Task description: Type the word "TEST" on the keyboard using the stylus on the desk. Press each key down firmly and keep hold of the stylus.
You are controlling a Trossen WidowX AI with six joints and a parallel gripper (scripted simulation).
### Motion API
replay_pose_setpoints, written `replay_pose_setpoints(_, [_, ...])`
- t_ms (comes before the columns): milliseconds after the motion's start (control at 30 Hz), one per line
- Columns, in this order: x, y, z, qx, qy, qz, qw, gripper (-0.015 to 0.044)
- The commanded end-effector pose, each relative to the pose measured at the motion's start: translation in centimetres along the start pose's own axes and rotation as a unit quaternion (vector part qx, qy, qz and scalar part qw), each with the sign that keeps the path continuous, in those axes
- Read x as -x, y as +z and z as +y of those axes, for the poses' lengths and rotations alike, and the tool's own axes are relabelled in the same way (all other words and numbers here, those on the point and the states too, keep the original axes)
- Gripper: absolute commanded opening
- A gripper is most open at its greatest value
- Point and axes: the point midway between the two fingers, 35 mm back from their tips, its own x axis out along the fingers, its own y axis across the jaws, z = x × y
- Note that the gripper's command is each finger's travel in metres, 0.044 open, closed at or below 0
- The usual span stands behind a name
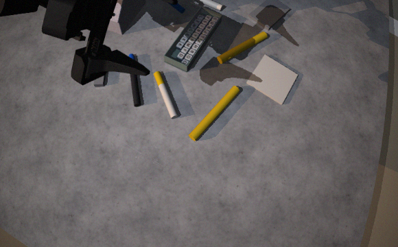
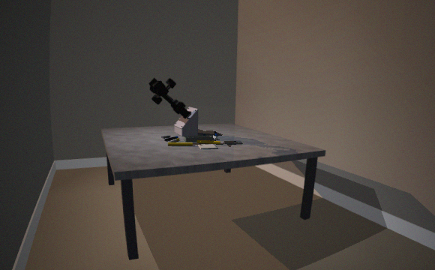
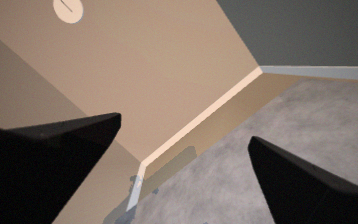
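A small grey-green keyboard (image 1: 193, 38) with pale keys lies at the back of the grey table (image 1: 151, 178) (image 2: 146, 157). A thin black stylus (image 1: 135, 86) with a blue tip lies to its left. My gripper (image 1: 123, 68) (image 2: 161, 88) (image 3: 185, 130) is open and empty. It is raised high above the table, and in the top view it overlaps the stylus's blue end. In the wrist view only the two dark fingers show, against the wall, the floor and a table corner. The stylus and keyboard do not show there.
A white pen (image 1: 165, 94) with a yellow cap lies right of the stylus. Two yellow markers (image 1: 214, 113) (image 1: 243, 47) and a beige notepad (image 1: 272, 79) lie right of the keyboard. Another white pen (image 1: 213, 4) lies at the back. The arm's base block (image 2: 187, 124) stands at the back, left of the keyboard.
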Motion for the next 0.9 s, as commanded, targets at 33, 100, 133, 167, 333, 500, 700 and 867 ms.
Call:
replay_pose_setpoints(33, [-0.6, -1.0, 0.0, -0.005, -0.005, 0.021, 1.000, 0.0387])
replay_pose_setpoints(100, [-2.2, -3.9, 0.1, -0.016, -0.020, 0.080, 0.996, 0.0335])
replay_pose_setpoints(133, [-2.9, -5.5, 0.1, -0.020, -0.028, 0.112, 0.993, 0.0309])
replay_pose_setpoints(167, [-3.5, -7.2, 0.2, -0.023, -0.037, 0.143, 0.989, 0.0283])
replay_pose_setpoints(333, [-5.1, -15.5, 0.7, -0.017, -0.087, 0.291, 0.953, 0.0151])
replay_pose_setpoints(500, [-4.5, -23.5, 1.0, 0.022, -0.142, 0.419, 0.897, 0.0020])
replay_pose_setpoints(700, [-1.8, -31.5, 1.0, 0.108, -0.205, 0.538, 0.810, 0.0000])
replay_pose_setpoints(867, [1.5, -36.8, 0.5, 0.207, -0.249, 0.604, 0.728, 0.0000])
